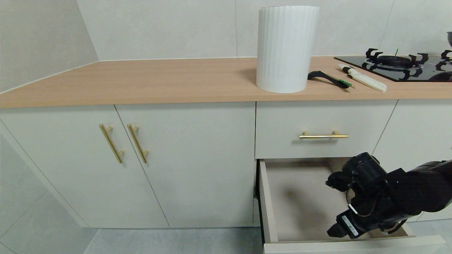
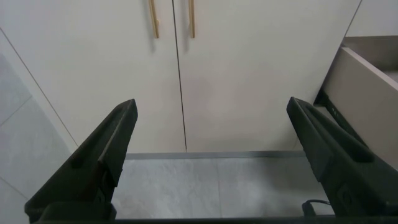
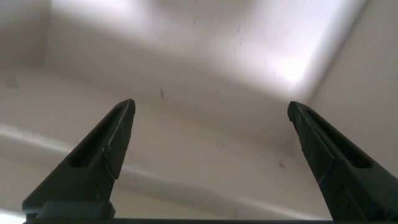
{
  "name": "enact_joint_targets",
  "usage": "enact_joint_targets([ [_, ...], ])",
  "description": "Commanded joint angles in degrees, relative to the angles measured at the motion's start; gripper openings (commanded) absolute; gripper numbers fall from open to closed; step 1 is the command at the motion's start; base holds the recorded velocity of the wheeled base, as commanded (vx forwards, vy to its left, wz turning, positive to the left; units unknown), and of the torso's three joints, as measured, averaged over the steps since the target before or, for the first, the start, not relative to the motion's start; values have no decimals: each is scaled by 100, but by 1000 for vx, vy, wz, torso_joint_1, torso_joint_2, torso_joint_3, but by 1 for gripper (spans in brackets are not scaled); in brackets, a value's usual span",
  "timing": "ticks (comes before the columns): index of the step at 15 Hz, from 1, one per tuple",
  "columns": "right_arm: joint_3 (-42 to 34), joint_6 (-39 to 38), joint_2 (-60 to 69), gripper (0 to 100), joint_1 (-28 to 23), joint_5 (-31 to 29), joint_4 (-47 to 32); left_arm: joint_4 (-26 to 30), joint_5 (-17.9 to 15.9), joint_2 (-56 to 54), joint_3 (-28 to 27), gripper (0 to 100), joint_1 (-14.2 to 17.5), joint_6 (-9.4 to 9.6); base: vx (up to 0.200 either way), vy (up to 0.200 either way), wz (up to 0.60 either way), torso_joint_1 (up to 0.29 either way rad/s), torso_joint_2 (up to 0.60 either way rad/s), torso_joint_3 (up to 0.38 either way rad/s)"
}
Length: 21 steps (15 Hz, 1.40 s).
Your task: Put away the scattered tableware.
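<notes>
Both black utensil and white knife lie with long axes slanting front-right.

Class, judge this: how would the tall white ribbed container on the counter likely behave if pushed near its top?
The container stands tall for its base, so it may tip rather than slide. Its ribbed wall probably gives some grip. Its weight cannot be judged.

Right pincer with its jaws spread wide. The two dark fingers frame the pale inner surface of a drawer. Ahead of the pincer, a brightly lit panel meets dimmer ones along soft creases. A few small dark specks mark the surface between the fingers.
</notes>
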State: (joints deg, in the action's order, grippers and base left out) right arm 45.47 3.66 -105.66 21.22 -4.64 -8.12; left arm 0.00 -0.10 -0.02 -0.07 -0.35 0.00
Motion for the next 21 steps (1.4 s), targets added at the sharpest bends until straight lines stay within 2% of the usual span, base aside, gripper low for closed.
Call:
enact_joint_targets([
  [1, 41, 83, 98, 100, 49, -1, -181, 0, 1, 2, -1, 100, 0, 0, 0, 0, 0, 0, 0, 0],
  [4, 85, 258, 151, 100, 189, -19, -788, 0, 1, 2, -1, 100, 0, 0, 0, 0, 0, 0, 0, 0],
  [12, 76, 504, 194, 100, 453, -72, -1614, 0, 1, 2, -1, 100, 0, 0, 0, 0, 0, 0, 0, 0],
  [17, 252, 417, 212, 100, 426, -195, -1561, 0, 1, 2, -1, 100, 0, 0, 0, 0, 0, 0, 0, 0],
  [21, 656, -348, 660, 100, 339, -230, -1341, 0, 1, 2, -1, 100, 0, 0, 0, 0, 0, 0, 0, 0],
])
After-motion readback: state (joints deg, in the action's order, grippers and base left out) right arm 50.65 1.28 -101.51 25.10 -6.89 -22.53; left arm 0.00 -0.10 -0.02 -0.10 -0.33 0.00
